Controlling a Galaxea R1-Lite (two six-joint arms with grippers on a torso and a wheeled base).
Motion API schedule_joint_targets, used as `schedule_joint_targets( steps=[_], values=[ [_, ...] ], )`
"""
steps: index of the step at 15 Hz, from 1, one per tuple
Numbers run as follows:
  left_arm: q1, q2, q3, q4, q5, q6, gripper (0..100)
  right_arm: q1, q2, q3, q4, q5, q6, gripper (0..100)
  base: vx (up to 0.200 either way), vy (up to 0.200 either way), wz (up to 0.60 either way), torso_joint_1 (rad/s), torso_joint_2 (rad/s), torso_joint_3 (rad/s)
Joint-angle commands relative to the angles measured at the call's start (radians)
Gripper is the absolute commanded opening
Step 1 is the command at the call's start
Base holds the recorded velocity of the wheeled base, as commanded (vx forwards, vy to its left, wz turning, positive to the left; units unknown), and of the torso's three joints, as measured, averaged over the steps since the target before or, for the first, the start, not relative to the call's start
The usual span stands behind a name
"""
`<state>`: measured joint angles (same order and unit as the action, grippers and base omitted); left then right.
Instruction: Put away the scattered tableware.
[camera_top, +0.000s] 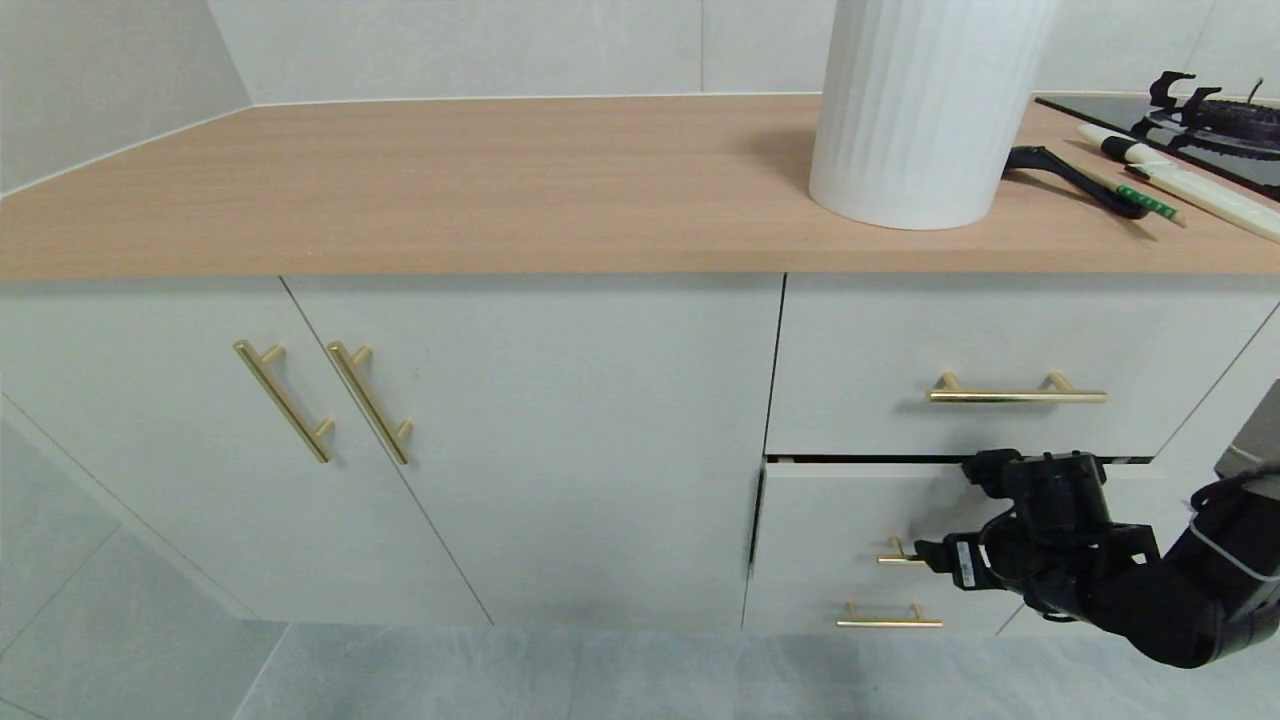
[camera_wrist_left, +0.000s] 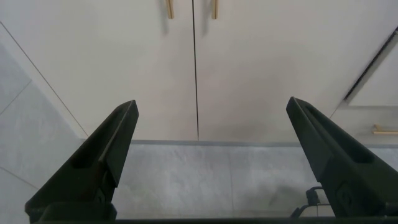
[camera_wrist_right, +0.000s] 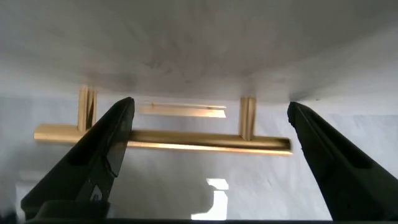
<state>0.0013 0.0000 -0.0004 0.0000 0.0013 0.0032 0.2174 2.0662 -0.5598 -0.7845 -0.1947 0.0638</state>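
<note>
The scattered tableware lies at the counter's right end: a black utensil (camera_top: 1075, 178), a stick with a green band (camera_top: 1150, 203) and a long white-handled piece (camera_top: 1200, 190). Next to them stands a tall white ribbed container (camera_top: 920, 110). Low down at the right, my right gripper (camera_top: 955, 510) is open in front of the middle drawer (camera_top: 830, 520), which stands slightly ajar with a dark gap along its top. In the right wrist view the drawer's gold handle (camera_wrist_right: 161, 142) runs across just ahead of that gripper (camera_wrist_right: 208, 168), between its spread fingers. My left gripper (camera_wrist_left: 211, 162) hangs open and holds nothing, facing the cabinet doors.
A black stove top (camera_top: 1200, 120) sits at the far right of the wooden counter (camera_top: 450, 190). Below are two cabinet doors with gold handles (camera_top: 285, 400), a top drawer (camera_top: 1015, 395) and a bottom drawer handle (camera_top: 888, 620). Grey tiled floor (camera_wrist_left: 186, 180) lies under the left gripper.
</note>
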Motion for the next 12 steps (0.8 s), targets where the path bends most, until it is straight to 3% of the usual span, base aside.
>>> schedule_joint_targets(
  steps=[1, 3, 5, 8, 12],
  values=[
    [0.000, 0.002, 0.000, 0.000, 0.000, 0.000, 100, 0.008, -0.218, 0.004, 0.226, 0.069, -0.022, 100, 0.000, 0.000, 0.00, 0.000, 0.00, 0.000],
    [0.000, 0.000, 0.000, 0.000, 0.000, 0.000, 100, 0.014, -0.393, -0.031, 0.468, 0.109, -0.076, 100, 0.000, 0.000, 0.00, 0.000, 0.00, 0.000],
    [0.000, 0.000, 0.000, 0.000, 0.000, 0.000, 100, 0.019, -0.526, -0.061, 0.574, 0.109, -0.084, 100, 0.000, 0.000, 0.00, 0.000, 0.00, 0.000],
    [0.000, 0.002, 0.000, 0.000, 0.000, 0.000, 100, 0.033, -0.640, -0.091, 0.636, 0.107, -0.082, 100, 0.000, 0.000, 0.00, 0.000, 0.00, 0.000],
    [0.000, 0.002, 0.000, 0.000, 0.000, 0.000, 100, 0.036, -0.626, -0.115, 0.617, 0.106, -0.030, 100, 0.000, 0.000, 0.00, 0.000, 0.00, 0.000]
  ],
)
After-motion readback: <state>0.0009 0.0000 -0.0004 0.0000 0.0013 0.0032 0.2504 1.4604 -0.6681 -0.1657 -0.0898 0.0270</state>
